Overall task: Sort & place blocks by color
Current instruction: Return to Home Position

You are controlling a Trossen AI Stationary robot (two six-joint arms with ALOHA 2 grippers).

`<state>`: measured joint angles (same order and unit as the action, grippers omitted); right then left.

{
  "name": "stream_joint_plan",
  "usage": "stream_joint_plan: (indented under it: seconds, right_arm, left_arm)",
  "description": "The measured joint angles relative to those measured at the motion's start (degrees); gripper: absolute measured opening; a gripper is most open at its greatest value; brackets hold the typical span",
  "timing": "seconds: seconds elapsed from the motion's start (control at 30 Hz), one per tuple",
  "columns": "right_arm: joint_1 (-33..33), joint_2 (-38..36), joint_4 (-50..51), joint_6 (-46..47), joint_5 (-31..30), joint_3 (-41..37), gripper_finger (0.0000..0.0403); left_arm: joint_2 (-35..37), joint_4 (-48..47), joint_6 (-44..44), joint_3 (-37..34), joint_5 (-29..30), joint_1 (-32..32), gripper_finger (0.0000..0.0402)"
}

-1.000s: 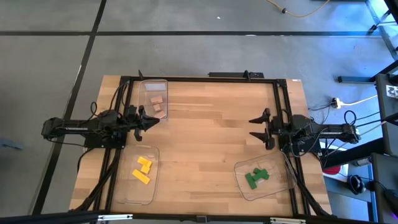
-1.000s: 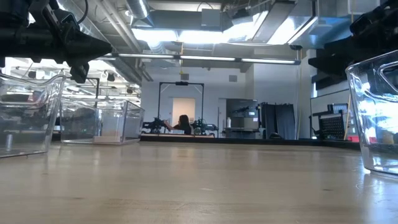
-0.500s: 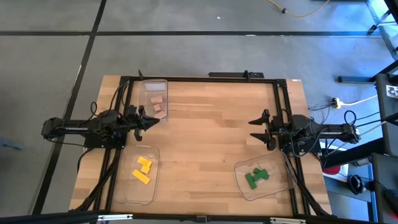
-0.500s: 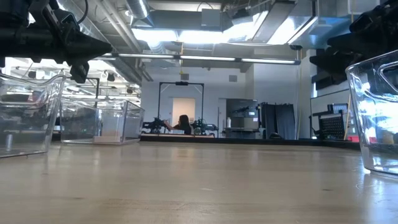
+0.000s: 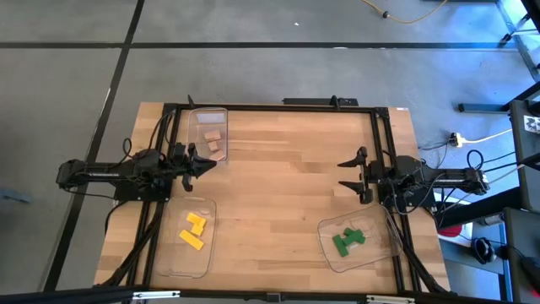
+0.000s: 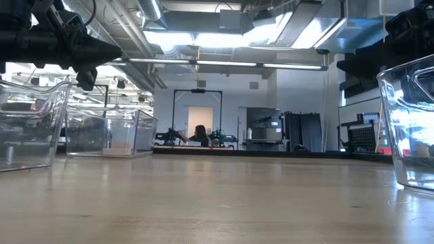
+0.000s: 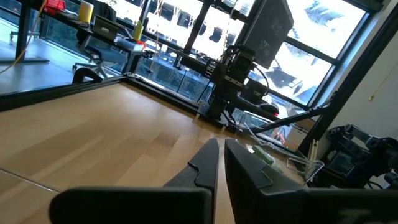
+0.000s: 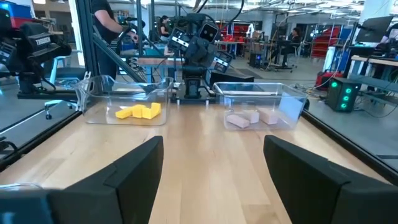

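Right fingers (image 8: 134, 168) barely shifted, spread; left fingers (image 7: 208, 163) pressed together beside the tray (image 5: 208, 110).

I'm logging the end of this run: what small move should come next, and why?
Probably just shut the right claw and park: it stands open and empty, while the left claw is shut. The tan blocks, yellow blocks and green blocks lie in separate trays, none on the table.

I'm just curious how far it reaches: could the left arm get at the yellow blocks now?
Probably yes. The yellow blocks lie in an open-topped clear tray near the left gripper, with nothing over them.
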<state>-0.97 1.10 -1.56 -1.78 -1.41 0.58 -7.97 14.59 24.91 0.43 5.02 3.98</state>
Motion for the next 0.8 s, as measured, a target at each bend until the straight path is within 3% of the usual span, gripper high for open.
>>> stream_joint_plan:
  seconds: [0.8]
  right_arm:
    - [0.00,0.00,0.05,-0.06,0.00,0.00,0.0280]
  left_arm:
    - [0.00,0.00,0.00,0.00,0.00,0.01,0.0003]
